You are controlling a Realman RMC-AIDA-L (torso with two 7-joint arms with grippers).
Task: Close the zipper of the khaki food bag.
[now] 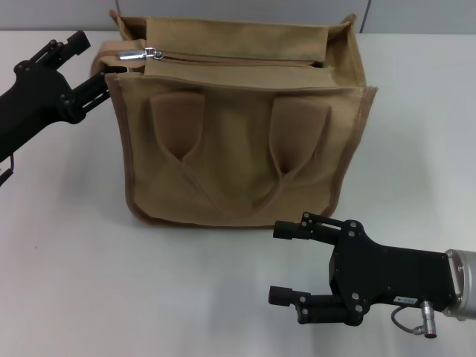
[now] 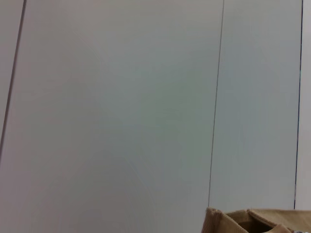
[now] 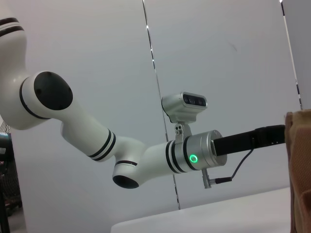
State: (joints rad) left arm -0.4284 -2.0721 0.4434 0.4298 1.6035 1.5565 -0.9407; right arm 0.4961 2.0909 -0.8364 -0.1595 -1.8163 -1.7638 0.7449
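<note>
Khaki food bag (image 1: 242,141) stands upright on the white table (image 1: 67,260), its zipper (image 1: 223,59) pull at the left end. Left gripper (image 1: 95,65), fingers spread, reaches that end beside the pull. Right gripper (image 1: 286,262) hovers released before the bag's front, apart from it.

One khaki food bag (image 1: 238,141) stands between two end effectors: the left end effector (image 1: 88,65) and the right end effector (image 1: 286,262). The bag carries one zipper (image 1: 223,59) and two looped handles (image 1: 238,156).
</note>
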